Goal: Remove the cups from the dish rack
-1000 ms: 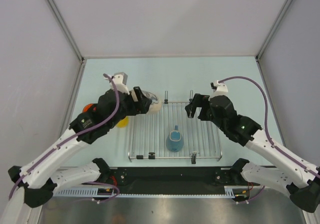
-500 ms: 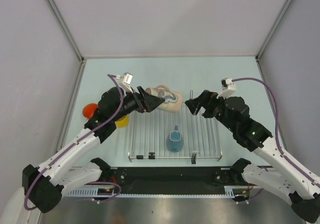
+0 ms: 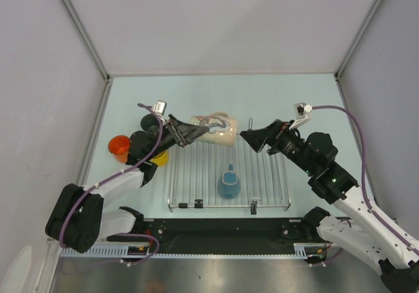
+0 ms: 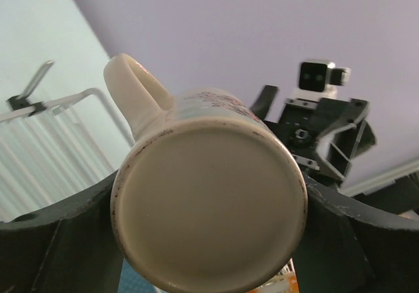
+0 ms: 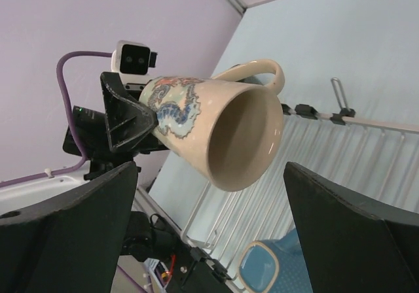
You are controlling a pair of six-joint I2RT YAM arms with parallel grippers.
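Held level, the left end effector (image 3: pixel 188 133) clamps the sideways cream-beige mug (image 3: pixel 217 130) by its base; the right end effector (image 3: pixel 251 138), spread wide, faces its mouth; dragon-like print on its side

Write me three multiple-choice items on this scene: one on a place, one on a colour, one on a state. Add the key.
1. Where is the blue handled mug?
A. On the silver wire dish rack
B. Held in the air
C. Stacked inside another mug

2. Which mug is clamped in the left tool?
A. The orange one
B. The dark grey-green one
C. The cream-beige patterned mug

3. How is the right tool?
A. Shut on a mug
B. Open and empty
C. Shut on a rack bar

Key: 1 A, it sits on the bars near the rack's middle. 2 C, that mug lies sideways in the grip, base towards the left wrist camera. 3 B, the right wrist view shows it spread wide before the mug's mouth.
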